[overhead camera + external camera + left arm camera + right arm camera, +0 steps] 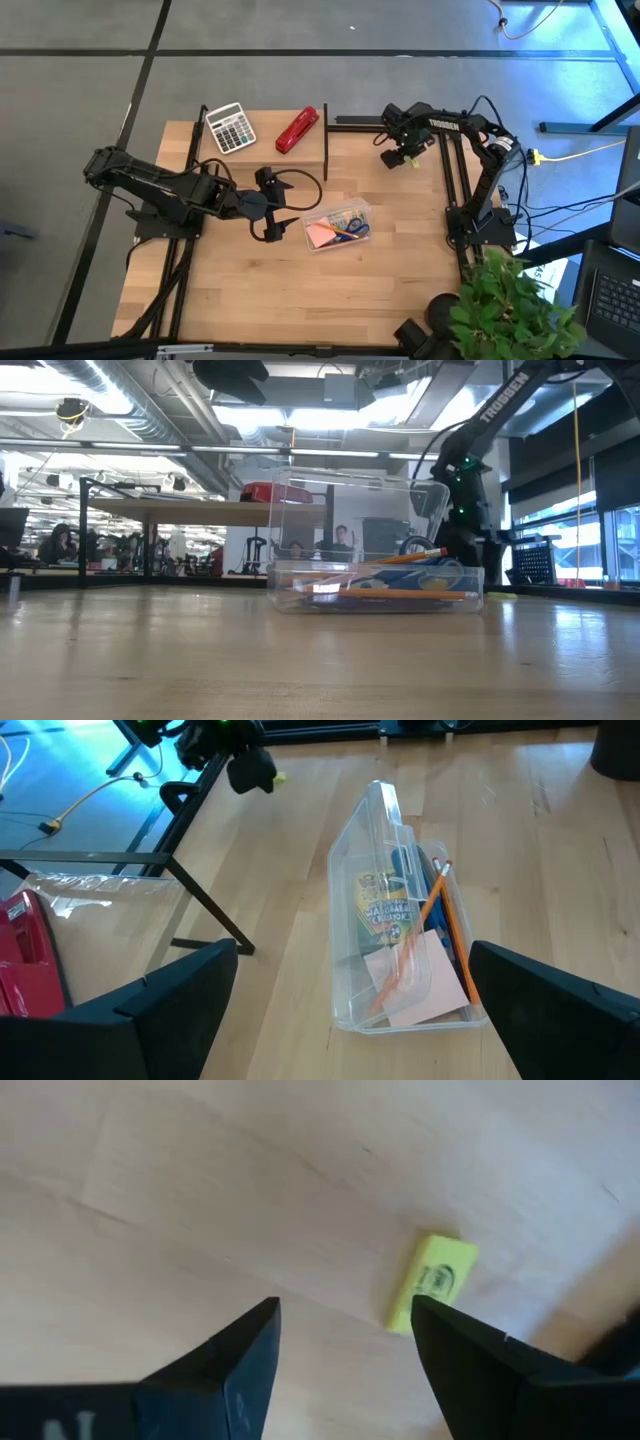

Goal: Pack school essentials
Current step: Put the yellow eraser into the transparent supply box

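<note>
**Right arm lined up over the last yellow piece**

I have the right gripper (396, 157) hovering at the far right of the wooden tabletop (250, 290), its fingers partly open and empty. Just below it lies a small yellow rectangular eraser (432, 1281), flat on the wood; in the wrist view it sits off to one side of the gap, close to one finger. To take it cleanly, I judge I should shift sideways until the eraser is centred between the fingers, turn the wrist so they close across its narrow sides, then descend straight down until the tips nearly touch the wood before closing.

The clear plastic box (336, 226) stands mid-tabletop with its lid up, already holding the blue-handled scissors (355, 229), pink sticky-note pad (320, 235) and thin orange pencils (445, 925). My left gripper (269, 205) waits just left of the box, fingers spread, holding nothing. I would keep it clear of the drop path.
</note>
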